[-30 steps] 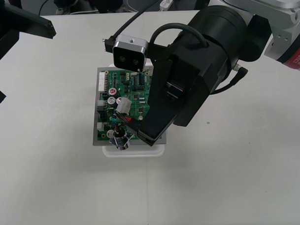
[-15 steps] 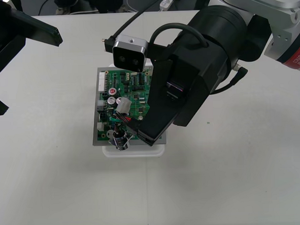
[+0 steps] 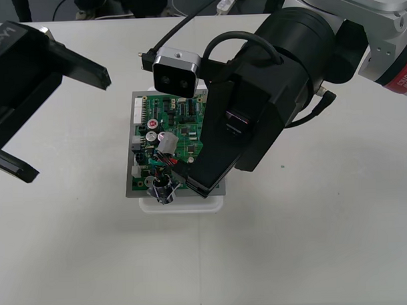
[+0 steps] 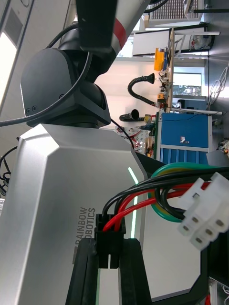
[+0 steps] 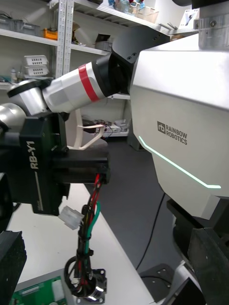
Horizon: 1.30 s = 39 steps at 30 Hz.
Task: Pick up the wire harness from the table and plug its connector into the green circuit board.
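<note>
The green circuit board (image 3: 168, 137) sits on its white base (image 3: 182, 204) at the table's middle. My right gripper (image 3: 186, 177) hangs over the board's near part, shut on the harness's black plug (image 4: 109, 237). From the plug run red, black and green wires (image 4: 143, 200) that carry a white connector (image 4: 204, 215). The metal socket (image 3: 161, 189) dangles at the board's front edge. In the left wrist view the right gripper (image 5: 81, 172) holds the wires above the socket (image 5: 90, 291). My left gripper (image 3: 71, 129) stands open just left of the board, its fingers (image 5: 10, 259) wide apart.
Bare table lies in front of the board and to its right. Cables run along the dark floor strip (image 3: 205, 4) beyond the far edge. The right arm's bulky black wrist (image 3: 281, 76) hides the board's right side.
My left gripper has moved in from the table's left edge toward the board, fingers still apart. The right gripper and the harness have stayed where they were.
</note>
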Motion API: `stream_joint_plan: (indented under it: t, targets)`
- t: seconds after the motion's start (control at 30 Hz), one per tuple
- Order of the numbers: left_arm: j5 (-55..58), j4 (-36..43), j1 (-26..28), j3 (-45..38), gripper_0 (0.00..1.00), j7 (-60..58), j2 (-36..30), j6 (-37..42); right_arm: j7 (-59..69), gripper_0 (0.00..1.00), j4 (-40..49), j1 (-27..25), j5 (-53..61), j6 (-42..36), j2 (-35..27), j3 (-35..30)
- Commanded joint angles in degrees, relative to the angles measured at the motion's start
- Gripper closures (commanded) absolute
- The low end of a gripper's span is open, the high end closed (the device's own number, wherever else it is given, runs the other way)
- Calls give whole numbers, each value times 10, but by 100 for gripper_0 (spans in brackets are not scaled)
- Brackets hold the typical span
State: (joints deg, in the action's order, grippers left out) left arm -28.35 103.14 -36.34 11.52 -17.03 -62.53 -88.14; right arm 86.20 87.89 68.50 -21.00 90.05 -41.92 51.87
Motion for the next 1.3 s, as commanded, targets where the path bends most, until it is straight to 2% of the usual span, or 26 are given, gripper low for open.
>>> stream_joint_plan:
  t: [0.03,0.93,1.3]
  targets:
    - [-8,16,-25,33,0,5,6,-19,-27,100,4,30,11,0,10,5]
    - [-41,61,-38,36,0,-39,57,-19,-28,100,4,30,11,0,10,5]
    - [-41,64,-63,76,0,-57,59,-12,-28,100,4,30,12,0,10,5]
